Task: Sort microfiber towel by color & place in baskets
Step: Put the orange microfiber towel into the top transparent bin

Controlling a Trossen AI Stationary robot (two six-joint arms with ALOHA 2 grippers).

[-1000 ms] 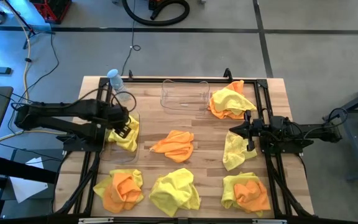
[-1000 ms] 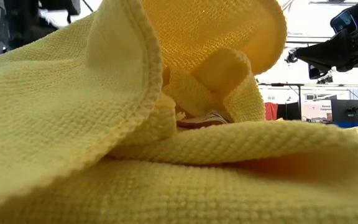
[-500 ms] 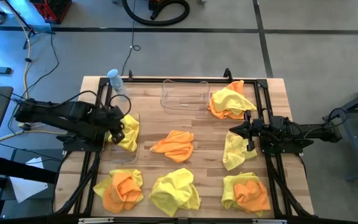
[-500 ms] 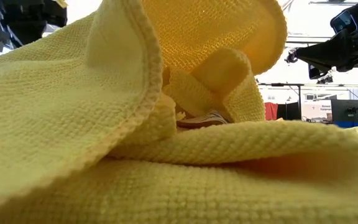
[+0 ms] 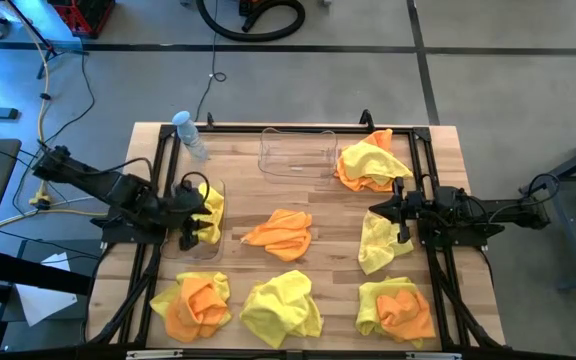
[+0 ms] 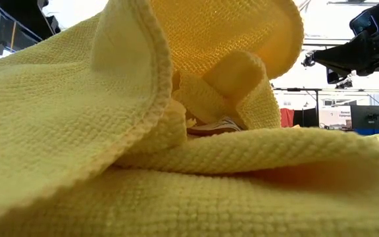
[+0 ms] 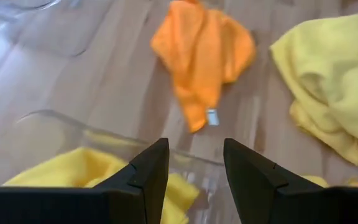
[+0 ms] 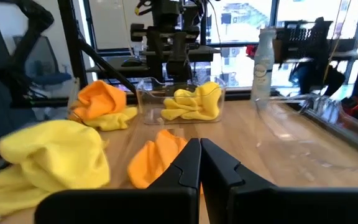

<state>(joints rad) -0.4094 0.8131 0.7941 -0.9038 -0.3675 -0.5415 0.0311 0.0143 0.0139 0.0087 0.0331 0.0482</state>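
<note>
Left hand [image 5: 190, 211], fingers parted and empty over the basket [image 5: 214, 186] holding a yellow towel [image 5: 211, 205]; the right hand should next reach the orange towel [image 5: 282, 233] ahead, pinching its bunched centre.

Table [image 5: 328, 195] (wooden) carries towels [image 5: 280, 233], baskets [image 5: 296, 152].

Towel [image 5: 209, 208] in left basket [image 5: 217, 186]

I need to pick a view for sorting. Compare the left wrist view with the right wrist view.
Both views show the open left gripper directly above the yellow towel in its basket. Only the right wrist view shows the shut right gripper and the water bottle. Both show the lone orange towel mid-table.
</note>
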